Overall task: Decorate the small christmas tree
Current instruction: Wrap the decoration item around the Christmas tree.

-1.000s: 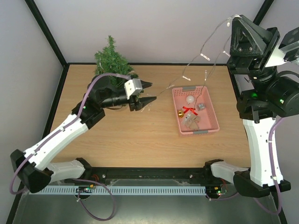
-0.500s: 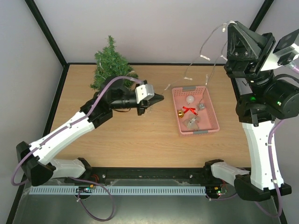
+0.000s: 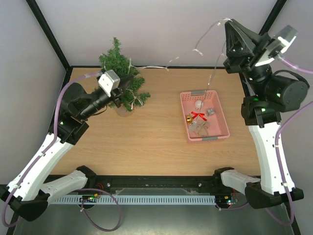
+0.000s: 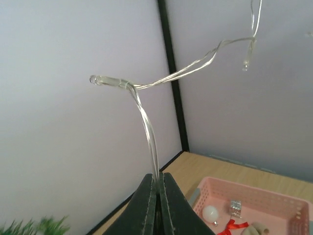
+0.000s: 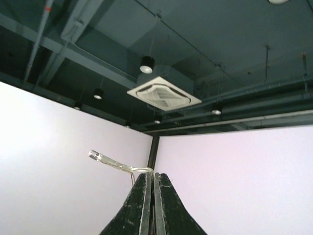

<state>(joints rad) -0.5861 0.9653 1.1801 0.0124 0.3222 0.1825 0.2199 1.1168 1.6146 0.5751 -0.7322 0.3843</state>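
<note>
Holding one clear-wire string of tiny bulbs (image 3: 195, 50) aloft are both closed tools, the left tool (image 3: 128, 83) beside the small dark-green christmas tree (image 3: 117, 61), the right tool (image 3: 229, 22) raised.

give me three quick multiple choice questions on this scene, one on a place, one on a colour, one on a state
1. Where on the table does the tree stand?
A. back left corner
B. front right corner
C. inside the basket

2. What colour is the basket?
A. blue
B. pink
C. yellow

3. How is the left gripper?
A. wide open
B. shut on nothing
C. shut on the light string

Answers:
1 A, the top view shows it at the back left edge.
2 B, its walls are pink.
3 C, the left wrist view shows it pinching the clear wire.
</note>
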